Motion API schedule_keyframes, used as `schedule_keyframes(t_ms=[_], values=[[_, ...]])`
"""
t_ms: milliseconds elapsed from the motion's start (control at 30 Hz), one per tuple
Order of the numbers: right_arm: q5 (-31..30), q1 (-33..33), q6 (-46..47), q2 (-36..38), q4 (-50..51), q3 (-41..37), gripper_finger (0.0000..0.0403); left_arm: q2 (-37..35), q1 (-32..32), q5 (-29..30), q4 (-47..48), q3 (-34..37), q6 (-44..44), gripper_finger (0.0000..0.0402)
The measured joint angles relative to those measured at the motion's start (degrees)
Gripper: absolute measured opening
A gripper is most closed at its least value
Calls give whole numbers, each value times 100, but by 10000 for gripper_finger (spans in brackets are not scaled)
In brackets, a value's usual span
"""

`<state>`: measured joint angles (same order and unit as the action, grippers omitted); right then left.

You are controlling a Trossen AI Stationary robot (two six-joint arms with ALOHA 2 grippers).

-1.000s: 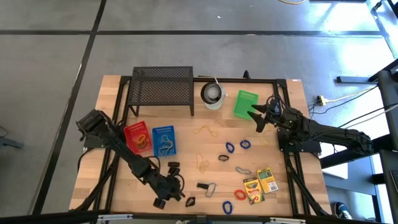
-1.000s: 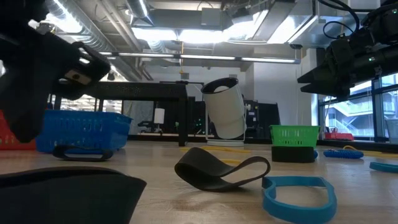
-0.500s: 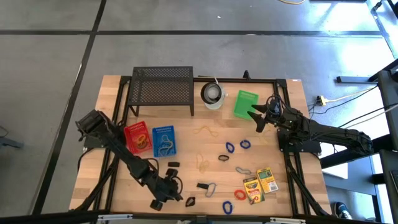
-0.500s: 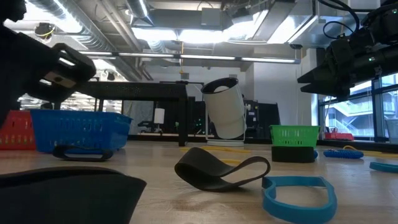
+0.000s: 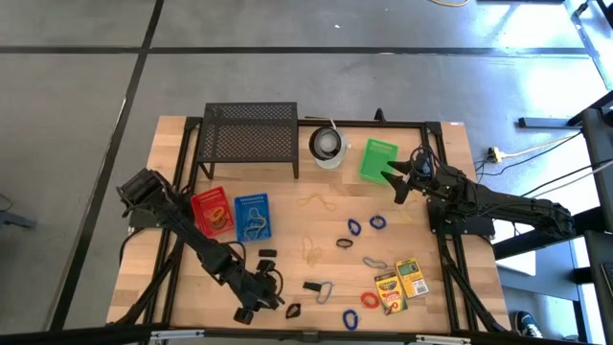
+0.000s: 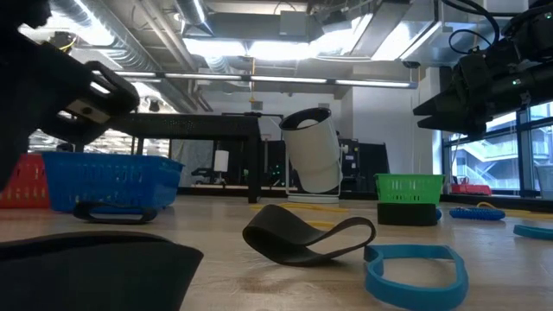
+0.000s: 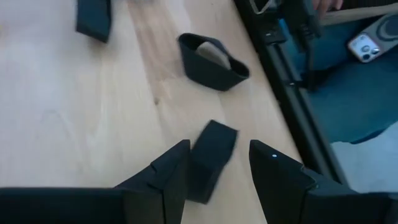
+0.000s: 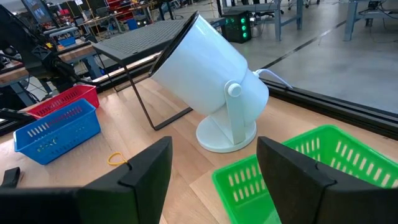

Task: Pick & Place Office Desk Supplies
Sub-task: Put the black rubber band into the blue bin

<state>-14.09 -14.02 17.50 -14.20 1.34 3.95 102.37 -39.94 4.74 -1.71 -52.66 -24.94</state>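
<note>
Nothing much has moved since a second ago: your left arm sits a touch lower along the table's front edge than in the first earlier high shot and matches the half-second one; right arm and every loose item are unchanged.

Left gripper (image 7: 214, 180) is low over the wood near the front edge, fingers apart, with a small black clip (image 7: 210, 160) lying between the fingertips, not yet pinched as far as I can tell. A wide black band (image 7: 211, 59) lies just beyond it, and a third black piece (image 7: 93, 15) further off.

For a clean pick, keep the clip centred between the fingers, drop until the tips are at table level, then close across its narrow body. It lies flat and looks slippery, so squeeze slowly. You're close to the table edge, so don't nudge it off.

Right gripper (image 5: 397, 180) hangs beside the green basket (image 5: 378, 159), fingers apart, holding nothing; the white cup thing (image 8: 214, 74) stands in front of it.

Remaining supplies are scattered mid-table: blue rubber bands (image 5: 354, 227), crayon boxes (image 5: 400, 284), grey-blue rubber bands (image 5: 324, 291). Blue basket (image 5: 252, 217) and red basket (image 5: 212, 213) sit near the left arm, probable drop spots.
</note>
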Motion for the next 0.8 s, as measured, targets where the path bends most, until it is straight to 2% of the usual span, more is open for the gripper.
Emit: schedule_keyframes(t_ms=[433, 533, 800], values=[[1, 0, 0, 0, -2, 0, 237, 0, -70, 182, 163, 0, 111, 159], [0, 0, 0, 0, -2, 0, 237, 26, -155, 425, 186, 0, 76, 159], [0, -1, -1, 0, 0, 0, 237, 599, -365, 835, -118, -22, -83, 137]])
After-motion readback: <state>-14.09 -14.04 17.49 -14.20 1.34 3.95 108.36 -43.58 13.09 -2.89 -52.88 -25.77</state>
